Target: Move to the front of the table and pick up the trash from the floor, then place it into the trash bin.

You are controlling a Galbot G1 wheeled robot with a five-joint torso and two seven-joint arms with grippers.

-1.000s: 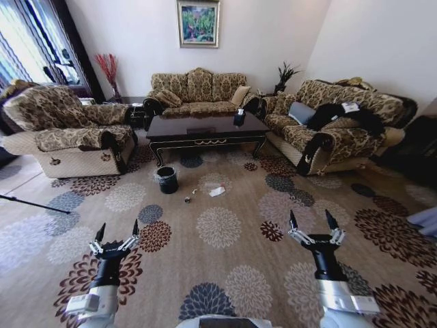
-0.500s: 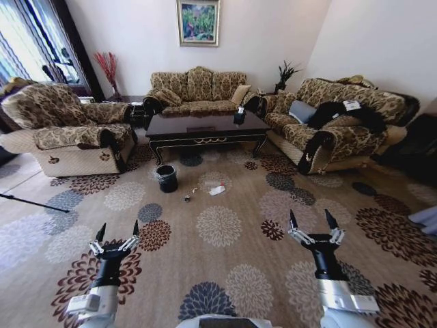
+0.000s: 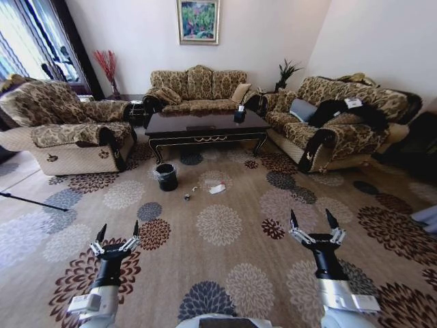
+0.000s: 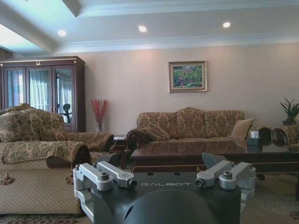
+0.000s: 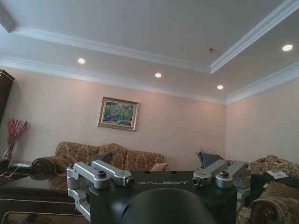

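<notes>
Robot is in the approach step — the table (image 3: pixel 206 126) sits well ahead across the floor (image 3: pixel 218 266), and nothing is within reach yet. Sofas flank the table on three sides. Both arms are held low and forward near the head view's bottom edge: left gripper (image 3: pixel 117 234) with fingers spread, holding nothing; right gripper (image 3: pixel 313 223) likewise spread and empty. The trash bin (image 3: pixel 166 177) stands upright on the carpet just in front of the table's left end, with a plastic liner folded over its rim; its inside is too far off to make out. The trash (image 3: pixel 217 188) — a white crumpled wrapper with a red spot — lies to the right of the bin, with a small dark bit and a tiny white scrap between them. Judging from this, the next move calls for closing the gap to the litter before any arm can reach down.
</notes>
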